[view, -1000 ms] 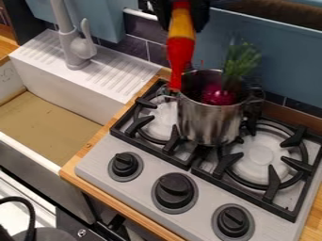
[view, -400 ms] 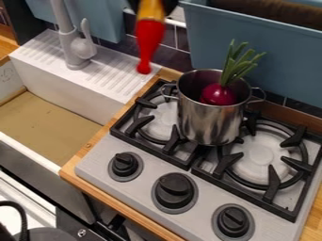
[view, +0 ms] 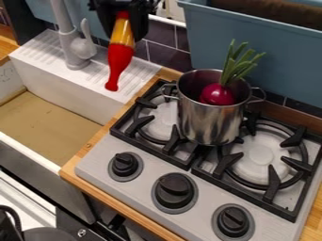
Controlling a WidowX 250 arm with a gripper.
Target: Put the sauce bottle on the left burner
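- The black gripper [view: 123, 15] is at the top, left of centre, closed around the upper part of the sauce bottle [view: 120, 57], parted only by the bottle's thickness.
- The sauce bottle hangs in the air, slightly tilted, tapered end down; in the view it overlaps the ribbed drainboard [view: 52, 46], up and to the left of the left burner [view: 162, 117]. It is smooth, with red at the top, a yellow-orange band and a long red lower part narrowing to a rounded tip.
- The left burner is a pale disc under a black grate [view: 182, 162] with thick prongs; the right burner [view: 261, 157] matches it.
- A shiny cylindrical metal pot [view: 209, 120] with looped wire handles stands on the grates between the burners. Inside is a glossy purple-red bulb [view: 217, 95] with stiff green stalks [view: 236, 66].
- Three ridged black knobs [view: 175, 190] sit on round grey bases along the smooth grey stove front [view: 141, 188].
- The white sink [view: 69, 92] has a flat tan bottom [view: 47, 124] and a matte grey faucet [view: 76, 47]. Faint marks on its inner wall are too small to read.
- Behind are dark, glossy rectangular tiles [view: 168, 57] with pale grout and a blue bin [view: 277, 61].
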